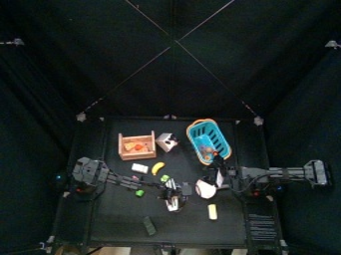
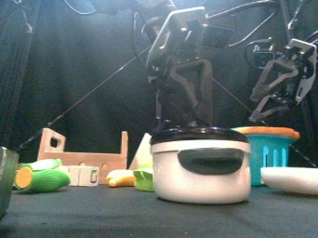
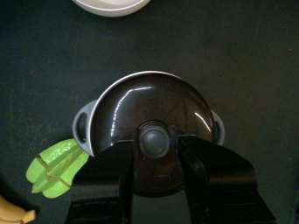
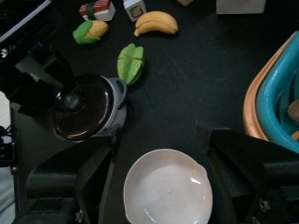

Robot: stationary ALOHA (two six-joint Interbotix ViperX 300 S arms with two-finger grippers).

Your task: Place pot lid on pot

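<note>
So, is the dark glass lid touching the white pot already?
Touching. Left wrist view: the dark glass lid sits flush in the white pot's rim; front view shows no gap.

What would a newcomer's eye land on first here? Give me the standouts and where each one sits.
The white pot stands front and centre on the table, its dark glass lid already on it, and the left gripper has its jaws on either side of the lid's knob. To the right of the pot stands a turquoise basket with an orange rim, and a white bowl lies below the right gripper.
</note>
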